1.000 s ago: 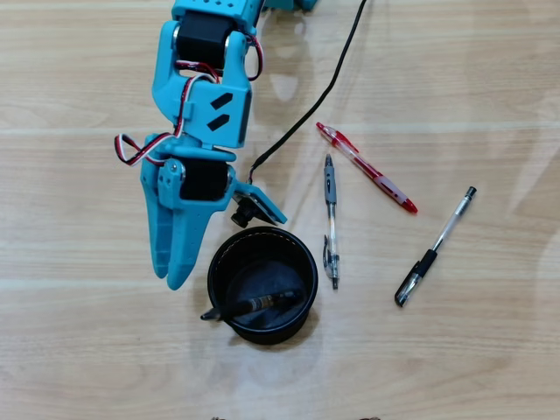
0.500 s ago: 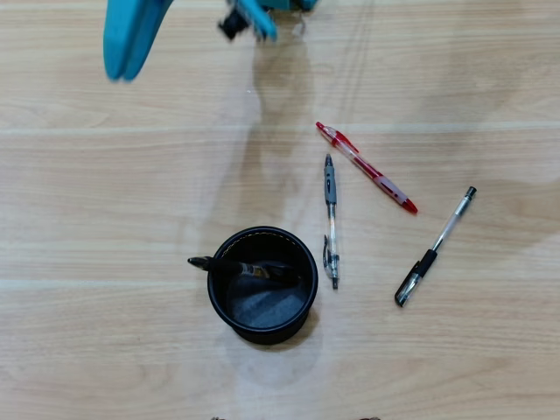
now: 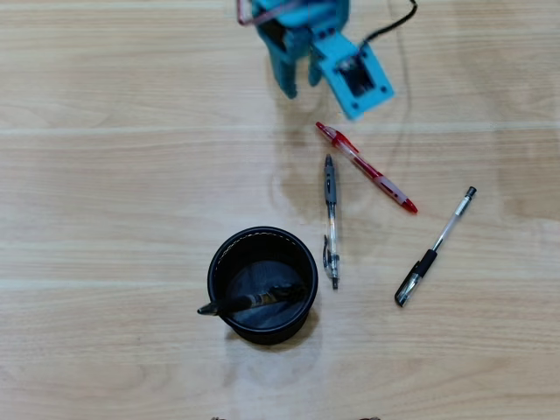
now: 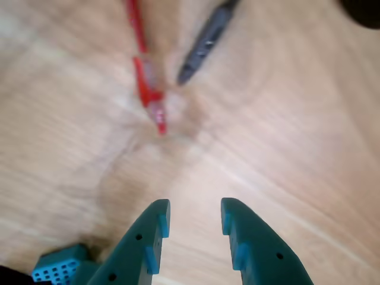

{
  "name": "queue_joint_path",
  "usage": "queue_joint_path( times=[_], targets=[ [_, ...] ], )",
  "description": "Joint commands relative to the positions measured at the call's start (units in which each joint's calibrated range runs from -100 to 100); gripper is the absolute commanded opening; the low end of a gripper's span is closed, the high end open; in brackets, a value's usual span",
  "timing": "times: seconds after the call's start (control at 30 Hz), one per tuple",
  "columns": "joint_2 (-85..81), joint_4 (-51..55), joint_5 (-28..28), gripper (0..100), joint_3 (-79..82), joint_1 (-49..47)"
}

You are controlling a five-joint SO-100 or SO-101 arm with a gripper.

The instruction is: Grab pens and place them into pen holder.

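A black pen holder [image 3: 262,284] stands on the wooden table with one dark pen [image 3: 254,300] leaning inside it. A red pen [image 3: 366,167], a grey clear-barrelled pen [image 3: 330,220] and a black clear-barrelled pen [image 3: 435,247] lie on the table to the holder's right in the overhead view. My teal gripper [image 3: 300,77] is at the top, just above the red pen's tip. In the wrist view the gripper [image 4: 195,214] is open and empty above bare wood, with the red pen [image 4: 144,72] and the grey pen [image 4: 205,45] ahead of it.
A black cable [image 3: 394,24] runs off the arm at the top of the overhead view. The holder's rim [image 4: 362,10] shows at the wrist view's top right corner. The table is light wood planks.
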Motion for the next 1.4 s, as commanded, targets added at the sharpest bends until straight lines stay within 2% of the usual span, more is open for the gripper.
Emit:
queue_joint_path(
  times=[0.0,0.13,0.23,0.37,0.47,1.23,1.3,1.37],
  targets=[
    [3.68,-11.41,-0.34,11,4.04,-2.53],
    [8.33,-26.88,-0.34,11,4.13,-6.00],
    [12.30,-33.42,-1.70,11,4.04,-6.24],
    [16.02,-33.76,-11.84,14,4.85,-6.16],
    [18.14,-34.02,-15.03,18,4.85,-5.92],
    [27.60,-34.53,-15.55,18,4.94,-1.73],
    [27.86,-34.28,-15.65,13,4.94,-1.65],
    [27.94,-34.10,-17.01,1,4.94,-1.32]
  ],
)
